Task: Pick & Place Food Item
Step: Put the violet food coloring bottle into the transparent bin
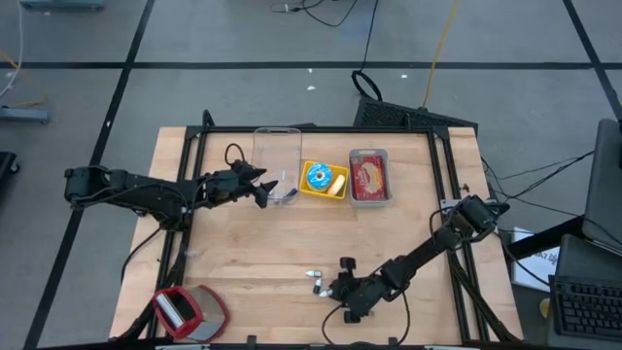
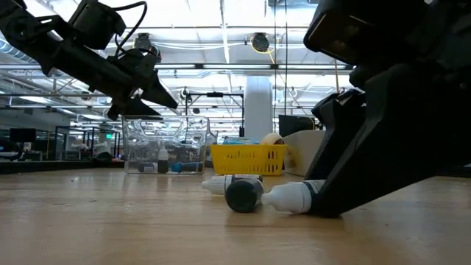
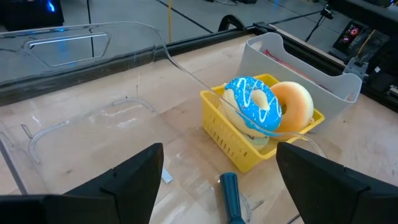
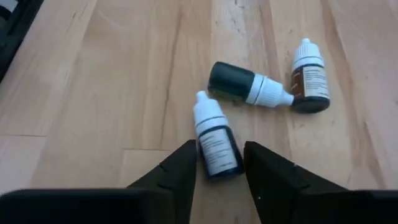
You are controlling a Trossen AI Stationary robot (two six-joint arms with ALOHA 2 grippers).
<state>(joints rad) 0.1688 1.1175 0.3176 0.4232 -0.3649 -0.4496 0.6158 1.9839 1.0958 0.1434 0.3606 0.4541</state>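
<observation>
My right hand [image 4: 219, 163] sits low on the worktop [image 4: 124, 74], fingers narrowing around the nearest dropper bottle [image 4: 215, 140] lying flat between them, ready to be pinched. My left hand [image 3: 217, 180] waits wide open, the donuts [image 3: 267, 106] just ahead.

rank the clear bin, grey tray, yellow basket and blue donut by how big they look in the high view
1. clear bin, the largest footprint.
2. grey tray, clearly larger than the basket.
3. yellow basket.
4. blue donut, the smallest, sitting inside the basket.
</observation>
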